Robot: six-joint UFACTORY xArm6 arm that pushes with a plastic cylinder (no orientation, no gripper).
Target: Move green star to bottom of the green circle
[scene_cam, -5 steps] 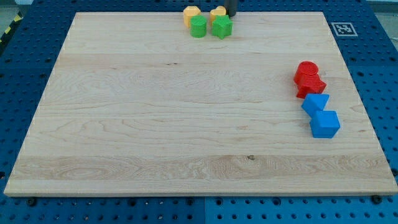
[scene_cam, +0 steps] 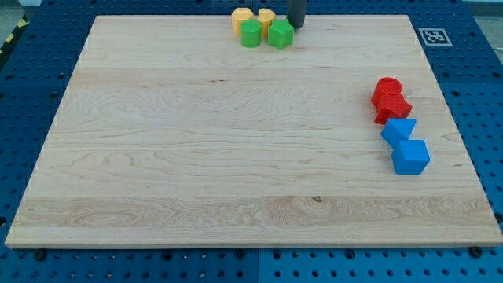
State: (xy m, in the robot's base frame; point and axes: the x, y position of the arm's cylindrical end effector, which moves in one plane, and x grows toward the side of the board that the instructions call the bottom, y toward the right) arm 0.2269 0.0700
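Note:
The green star [scene_cam: 280, 34] sits near the board's top edge, just right of the green circle [scene_cam: 251, 34]. The two almost touch. Two yellow blocks stand right behind them: one [scene_cam: 242, 19] behind the circle, one [scene_cam: 266, 17] between circle and star. My tip [scene_cam: 296, 25] is at the star's upper right, touching or nearly touching it. The rod rises out of the view's top.
A red circle [scene_cam: 387, 90] and a red star [scene_cam: 392, 108] stand at the board's right side, with two blue blocks [scene_cam: 399, 130] [scene_cam: 410, 156] just below them. A marker tag [scene_cam: 435, 36] is on the top right corner.
My tip has moved slightly right beside the green star. The right yellow block has shifted a little left.

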